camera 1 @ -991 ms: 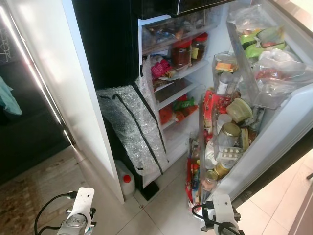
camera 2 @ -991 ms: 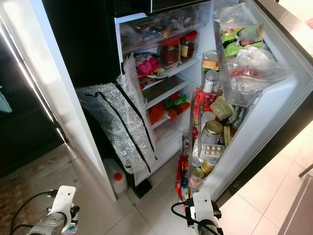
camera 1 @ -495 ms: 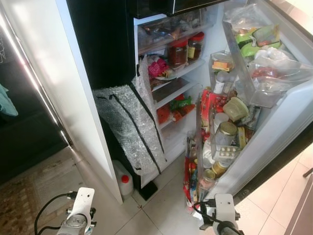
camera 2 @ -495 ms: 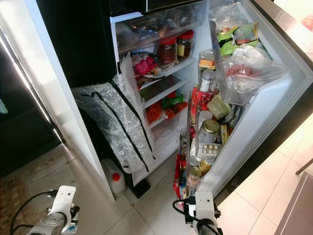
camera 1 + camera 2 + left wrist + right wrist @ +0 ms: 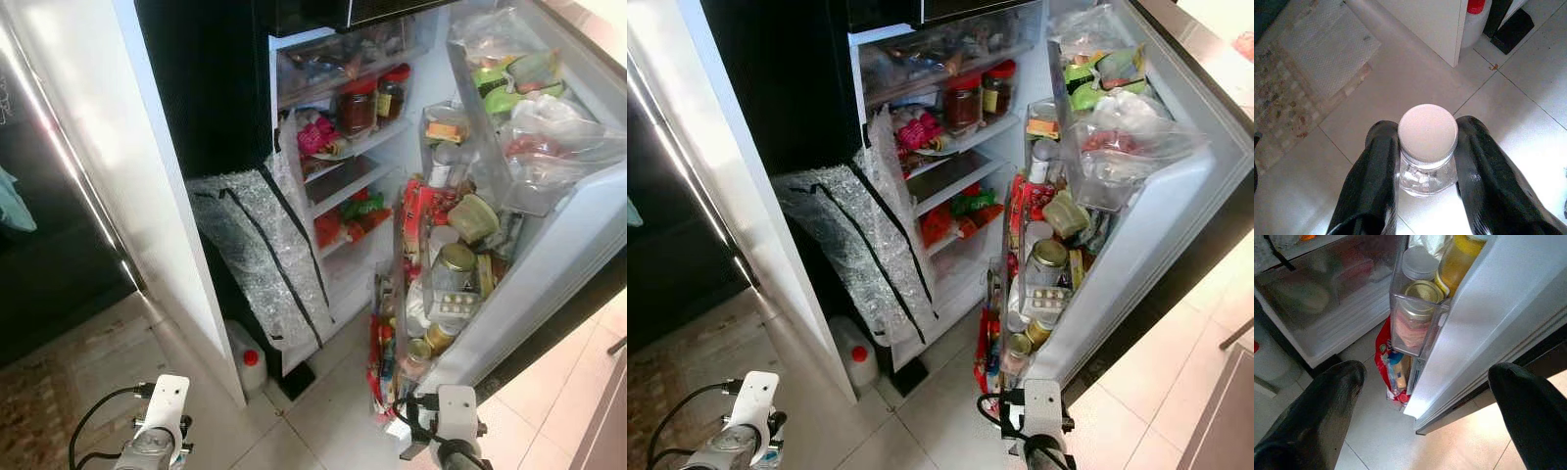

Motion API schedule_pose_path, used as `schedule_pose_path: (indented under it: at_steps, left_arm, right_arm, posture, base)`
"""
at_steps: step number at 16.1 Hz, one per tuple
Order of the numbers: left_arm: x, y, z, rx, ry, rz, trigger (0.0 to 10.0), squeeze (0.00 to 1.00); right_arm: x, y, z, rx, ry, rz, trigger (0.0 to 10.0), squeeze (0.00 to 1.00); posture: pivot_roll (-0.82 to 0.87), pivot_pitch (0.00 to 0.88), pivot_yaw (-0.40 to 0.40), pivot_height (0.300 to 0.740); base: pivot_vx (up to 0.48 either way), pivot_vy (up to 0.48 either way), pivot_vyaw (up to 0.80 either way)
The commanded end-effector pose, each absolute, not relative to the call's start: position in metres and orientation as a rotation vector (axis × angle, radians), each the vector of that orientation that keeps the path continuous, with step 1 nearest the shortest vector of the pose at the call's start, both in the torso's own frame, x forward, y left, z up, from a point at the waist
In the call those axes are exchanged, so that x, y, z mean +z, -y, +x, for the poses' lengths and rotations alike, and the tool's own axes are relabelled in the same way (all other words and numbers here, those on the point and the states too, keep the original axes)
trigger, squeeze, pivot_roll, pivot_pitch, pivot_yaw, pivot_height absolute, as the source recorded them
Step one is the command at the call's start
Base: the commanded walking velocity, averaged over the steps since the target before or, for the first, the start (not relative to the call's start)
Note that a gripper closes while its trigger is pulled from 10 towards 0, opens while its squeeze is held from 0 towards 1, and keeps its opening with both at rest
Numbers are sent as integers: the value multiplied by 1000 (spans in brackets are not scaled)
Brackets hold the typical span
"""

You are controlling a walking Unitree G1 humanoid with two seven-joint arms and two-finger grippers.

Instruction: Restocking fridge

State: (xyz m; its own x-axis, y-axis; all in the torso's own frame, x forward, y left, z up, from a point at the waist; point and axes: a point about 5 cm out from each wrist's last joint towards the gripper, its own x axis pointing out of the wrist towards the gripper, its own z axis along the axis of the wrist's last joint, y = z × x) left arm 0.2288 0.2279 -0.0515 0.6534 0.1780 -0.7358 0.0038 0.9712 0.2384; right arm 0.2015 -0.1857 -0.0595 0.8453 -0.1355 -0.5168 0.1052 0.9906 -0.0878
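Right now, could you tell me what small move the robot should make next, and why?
Probably raise the left end effector toward the fridge: it already grips a bottle low over the floor, the door stands open, and the right end effector hangs open by the door.

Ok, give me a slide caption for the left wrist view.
Left gripper clamps a clear bottle with a white cap over pale floor tiles, beside a patterned rug.

- We stand in a home kitchen, before an open fridge (image 5: 392, 245) whose shelves hold jars (image 5: 361, 106) and packets.
- We see its door (image 5: 549, 245) crammed with tins, bags and bottles.
- We see pale floor tiles (image 5: 333, 421) and a woven mat (image 5: 1298, 73) underfoot.
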Motion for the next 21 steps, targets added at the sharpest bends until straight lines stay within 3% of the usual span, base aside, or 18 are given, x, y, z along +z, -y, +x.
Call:
schedule_pose_path:
  at_steps: [1, 12, 14, 21]
  left_arm:
    - [-52, -228, 228, 94, -859, 238, 10000, 0]
    - [-52, -228, 228, 93, -859, 238, 10000, 0]
    - [-52, -227, 228, 95, -853, 236, 10000, 0]
    - [-53, -227, 227, 89, -859, 240, 10000, 0]
  right_arm:
    - [-60, 187, 199, -149, -544, -47, 10000, 0]
    - [-60, 187, 199, -153, -541, -46, 10000, 0]
    - [-73, 184, 193, -43, -743, -74, 10000, 0]
    - [-77, 182, 191, 10, -808, -77, 10000, 0]
  posture:
    - [26, 19, -58, 740]
    - [26, 19, -58, 740]
    - [18, 12, -61, 740]
    - [26, 0, -58, 740]
  base:
    - [0, 0, 0]
    - [0, 0, 0]
    - [0, 0, 0]
    - [0, 0, 0]
